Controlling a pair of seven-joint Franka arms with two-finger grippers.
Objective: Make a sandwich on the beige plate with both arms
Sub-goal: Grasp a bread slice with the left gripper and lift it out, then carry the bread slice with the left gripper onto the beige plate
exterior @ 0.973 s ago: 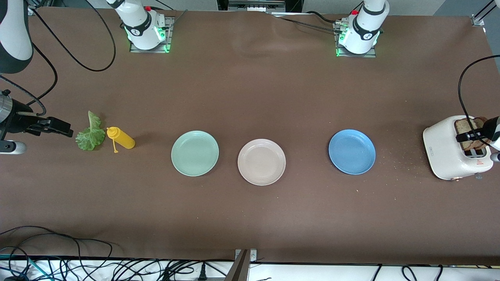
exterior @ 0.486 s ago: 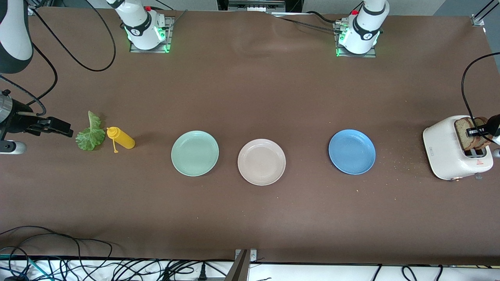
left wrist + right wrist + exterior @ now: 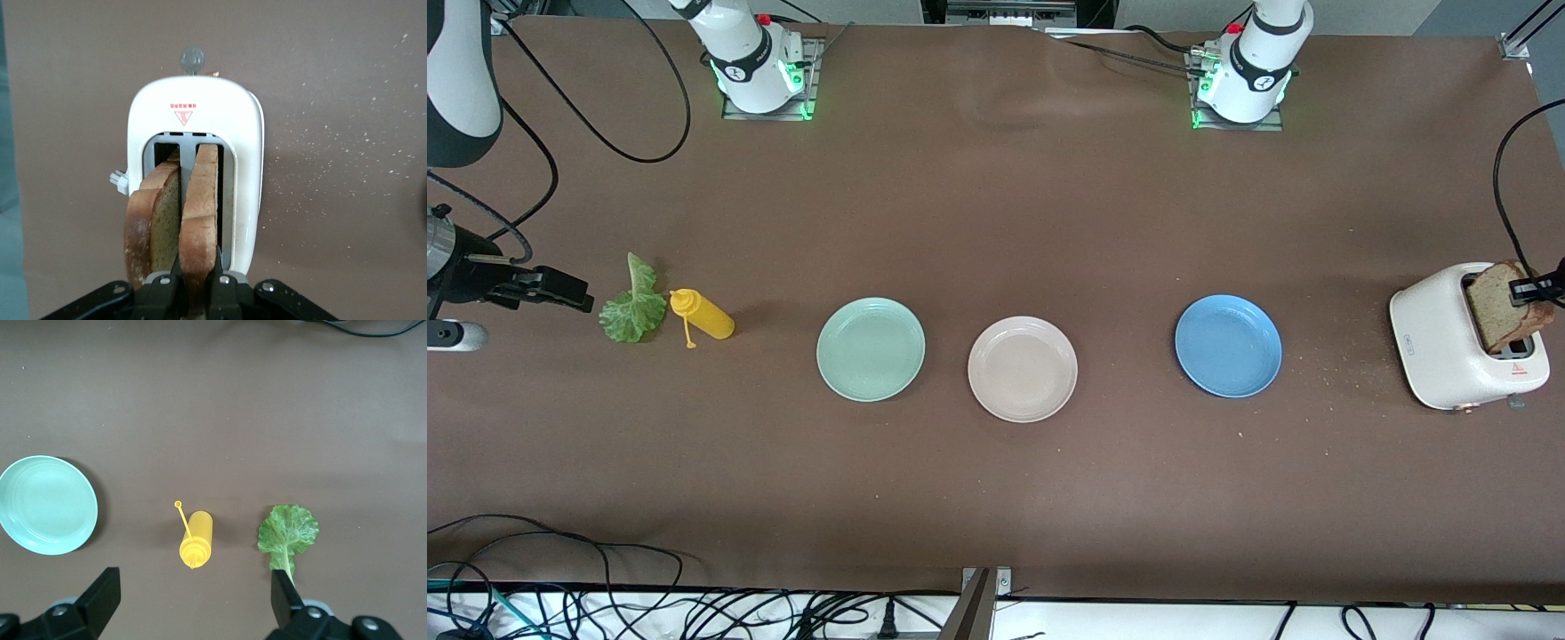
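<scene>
From the front view I read the beige plate [image 3: 1023,369] empty at table centre, between the mint-green plate [image 3: 871,349] and the blue plate [image 3: 1228,346]; the left gripper [image 3: 1532,288] is over the toaster [image 3: 1440,351], the right gripper [image 3: 560,286] waits beside the lettuce leaf [image 3: 632,304]. Left wrist view: I confirm fingers [image 3: 223,292] clamped on one bread slice [image 3: 200,220] standing in a toaster slot, second slice [image 3: 152,223] alongside. Right wrist view: fingers [image 3: 101,597] spread wide over lettuce and the yellow bottle [image 3: 196,539]
</scene>
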